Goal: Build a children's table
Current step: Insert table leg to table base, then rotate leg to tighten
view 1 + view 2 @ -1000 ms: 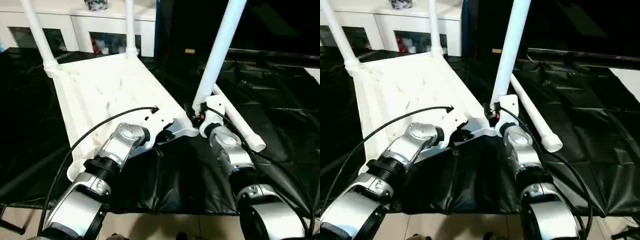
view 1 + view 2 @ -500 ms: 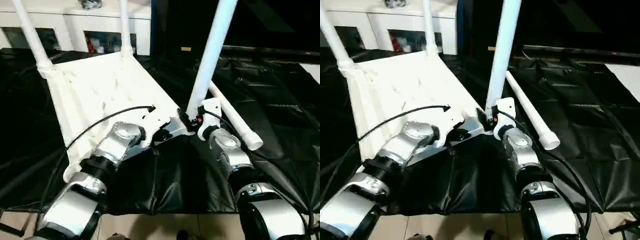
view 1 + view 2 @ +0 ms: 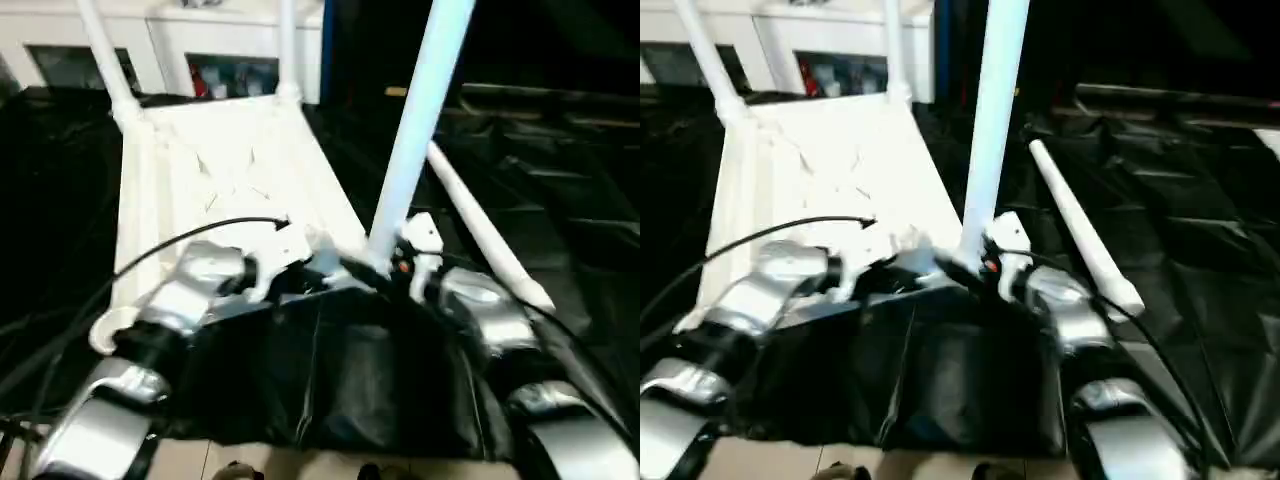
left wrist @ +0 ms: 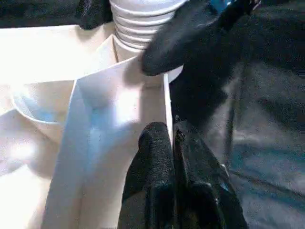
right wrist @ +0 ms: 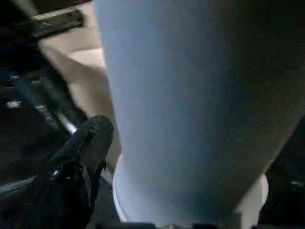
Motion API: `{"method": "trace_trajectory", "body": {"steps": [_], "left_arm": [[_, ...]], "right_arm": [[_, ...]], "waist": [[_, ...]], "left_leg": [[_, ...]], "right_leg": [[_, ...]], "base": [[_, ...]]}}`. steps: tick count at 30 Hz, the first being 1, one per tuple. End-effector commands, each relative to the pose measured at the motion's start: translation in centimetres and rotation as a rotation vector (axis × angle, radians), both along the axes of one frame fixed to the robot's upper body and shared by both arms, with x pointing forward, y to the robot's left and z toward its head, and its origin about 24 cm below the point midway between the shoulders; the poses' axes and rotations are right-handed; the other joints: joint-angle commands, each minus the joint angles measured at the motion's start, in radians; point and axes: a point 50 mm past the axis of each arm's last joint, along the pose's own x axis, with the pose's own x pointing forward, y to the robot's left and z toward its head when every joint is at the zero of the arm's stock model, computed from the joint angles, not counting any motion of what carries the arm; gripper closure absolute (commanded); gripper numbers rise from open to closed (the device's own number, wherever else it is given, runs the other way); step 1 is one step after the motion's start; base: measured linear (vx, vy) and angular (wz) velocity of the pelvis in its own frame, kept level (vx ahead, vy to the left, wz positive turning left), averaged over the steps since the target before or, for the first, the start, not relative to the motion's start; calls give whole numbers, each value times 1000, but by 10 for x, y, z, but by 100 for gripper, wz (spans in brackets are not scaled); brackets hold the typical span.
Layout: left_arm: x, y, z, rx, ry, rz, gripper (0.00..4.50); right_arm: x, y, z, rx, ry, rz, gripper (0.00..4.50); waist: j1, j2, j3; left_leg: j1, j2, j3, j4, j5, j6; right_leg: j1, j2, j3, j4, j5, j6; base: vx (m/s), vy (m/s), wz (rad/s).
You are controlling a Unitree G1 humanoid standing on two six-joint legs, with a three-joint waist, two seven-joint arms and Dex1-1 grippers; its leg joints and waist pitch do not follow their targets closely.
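Observation:
The white tabletop (image 3: 220, 160) lies upside down on a black sheet. Two legs (image 3: 105, 50) (image 3: 287, 40) stand in its far corners, and a third leg (image 3: 415, 120) stands in the near right corner socket. A loose leg (image 3: 480, 225) lies on the sheet to the right. My left gripper (image 4: 172, 131) is shut on the tabletop's thin near rim wall (image 4: 167, 95), beside that socket. My right gripper (image 3: 395, 265) stands open around the third leg's base (image 5: 190, 119). One finger (image 5: 90, 143) sits a little off the tube; the other is hidden behind it.
A white glass-door cabinet (image 3: 200, 50) stands behind the tabletop. The black sheet (image 3: 560, 160) covers the work surface on all sides. Its near edge (image 3: 340, 445) drops to a pale floor. A black cable (image 3: 160, 260) arcs over my left forearm.
My right gripper's jaws have spread wider around the leg's base. The left gripper keeps its pinch on the rim. The camera has tilted and shifted.

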Motion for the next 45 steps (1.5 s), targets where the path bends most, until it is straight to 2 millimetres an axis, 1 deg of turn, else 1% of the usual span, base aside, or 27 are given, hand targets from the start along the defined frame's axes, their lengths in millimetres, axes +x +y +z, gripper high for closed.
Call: {"method": "trace_trajectory", "body": {"steps": [1,3,4,5,6,7,9,12,15,17,22,25,28,29,30,31,32,34,35,36,37,39,41,42,43,44,45], "left_arm": [[-11,-4,-3,10,32,-141,450],[-12,-2,-3,17,39,-152,450],[-13,0,-3,25,45,-161,450],[-13,1,-4,28,48,-165,450],[-14,3,-4,34,53,-174,450],[-14,5,-4,46,56,-182,450],[-15,7,-5,52,62,-186,450],[-15,9,-5,57,67,-191,450],[-15,9,-6,52,75,-190,450],[-15,10,-6,52,77,-189,450],[-16,9,-8,44,84,-182,450],[-15,8,-8,36,86,-171,450],[-12,5,-9,25,86,-125,450],[-6,2,-9,16,75,-52,450],[-3,-1,-9,13,68,-16,450],[0,-4,-8,7,60,20,450],[3,-8,-8,-2,46,57,450],[8,-17,-6,-16,34,114,450],[13,-30,-5,-26,3,171,450],[14,-32,-5,-28,0,181,450],[17,-47,-4,-37,-24,222,450],[16,-57,-4,-28,-44,230,450],[16,-60,-4,-23,-50,229,450],[15,-62,-5,-1,-67,219,450],[13,-63,-9,35,-83,194,450],[12,-63,-10,41,-82,187,450],[11,-63,-11,39,-77,187,450]], "right_arm": [[-9,5,6,-2,15,140,62],[-10,4,7,-8,15,160,62],[-11,3,8,-21,12,183,62],[-11,3,8,-27,12,192,62],[-12,3,9,-36,14,210,62],[-14,3,11,-42,18,230,88],[-15,3,12,-51,20,247,88],[-17,2,12,-63,36,273,125],[-20,1,10,-74,49,289,136],[-21,1,9,-81,52,293,166],[-26,3,4,-78,78,296,176],[-28,5,2,-72,89,282,177],[-28,8,-4,-59,90,212,178],[-22,11,-11,-58,82,68,178],[-19,12,-15,-57,82,-10,178],[-16,13,-17,-55,82,-79,178],[-12,15,-20,-47,84,-163,178],[-7,18,-23,-9,108,-291,178],[0,25,-26,19,129,-431,178],[1,27,-27,23,136,-455,178],[5,38,-29,23,158,-545,178],[6,49,-28,19,158,-564,178],[7,53,-28,18,157,-574,178],[7,56,-27,24,148,-569,178],[8,60,-24,22,124,-560,178],[9,61,-23,31,111,-549,178],[9,63,-21,41,103,-544,178]], "waist": [[10,-6,-95],[14,-3,-96],[13,-4,-91],[14,-4,-89],[14,-3,-85],[14,-1,-80],[14,-3,-79],[10,-3,-77],[10,-6,-78],[10,-5,-79],[9,-7,-84],[10,-5,-85],[10,-4,-85],[6,-4,-81],[4,-2,-78],[-2,-3,-73],[-9,-5,-69],[-19,-7,-68],[-27,-3,-68],[-30,-1,-69],[-39,3,-71],[-42,4,-72],[-46,6,-72],[-50,4,-73],[-50,3,-72],[-51,3,-71],[-52,3,-70]], "left_leg": [[0,23,-3,-33,-63,149],[2,26,-2,-31,-63,146],[-2,26,-3,-33,-83,137],[-2,27,-4,-34,-104,126],[0,29,-6,-37,-142,99],[7,30,-7,-41,-195,62],[9,30,-8,-43,-211,47],[7,31,-12,-47,-237,27],[10,30,-13,-46,-241,24],[11,30,-12,-45,-235,25],[3,28,-13,-42,-189,34],[3,28,-13,-41,-174,39],[5,28,-14,-42,-188,34],[4,28,-14,-44,-201,23],[8,26,-14,-45,-222,14],[13,24,-17,-49,-271,-9],[14,23,-24,-53,-316,-28],[23,20,-30,-53,-364,-39],[27,19,-33,-51,-385,-36],[28,20,-34,-52,-383,-37],[20,22,-40,-58,-383,-42],[24,19,-42,-58,-403,-36],[27,19,-42,-59,-417,-27],[23,20,-43,-61,-419,-22],[23,21,-44,-62,-426,-20],[28,20,-42,-60,-440,-17],[29,20,-42,-60,-446,-16]], "right_leg": [[76,-56,57,-31,57,-275],[71,-55,57,-30,49,-273],[70,-54,56,-34,7,-266],[69,-56,56,-39,-32,-258],[68,-57,55,-46,-116,-240],[63,-57,56,-58,-224,-210],[62,-56,56,-62,-264,-193],[61,-58,57,-66,-322,-169],[59,-60,58,-68,-335,-163],[58,-60,59,-67,-319,-168],[67,-60,59,-57,-252,-182],[69,-58,58,-53,-220,-192],[68,-60,57,-56,-238,-192],[64,-61,59,-59,-265,-185],[60,-62,58,-66,-301,-180],[58,-65,55,-77,-401,-156],[61,-66,49,-87,-509,-117],[56,-69,42,-103,-612,-74],[55,-70,38,-112,-635,-63],[55,-70,37,-114,-630,-63],[62,-67,31,-113,-597,-65],[62,-65,26,-117,-576,-68],[61,-66,26,-120,-559,-75],[64,-64,26,-118,-532,-82],[62,-65,27,-117,-525,-86],[57,-65,30,-120,-526,-91],[57,-65,30,-119,-527,-93]], "base": [[0,0,0],[0,0,0],[0,0,0],[0,0,0],[0,0,0],[0,0,0],[0,0,0],[0,0,0],[0,0,0],[0,0,0],[0,0,0],[0,0,0],[0,0,0],[0,0,0],[0,0,0],[0,0,0],[0,0,0],[-52,14,-8],[-50,16,-6],[0,0,0],[0,0,0],[0,0,0],[0,0,0],[0,0,0],[0,0,0],[0,0,0],[0,0,0]]}}
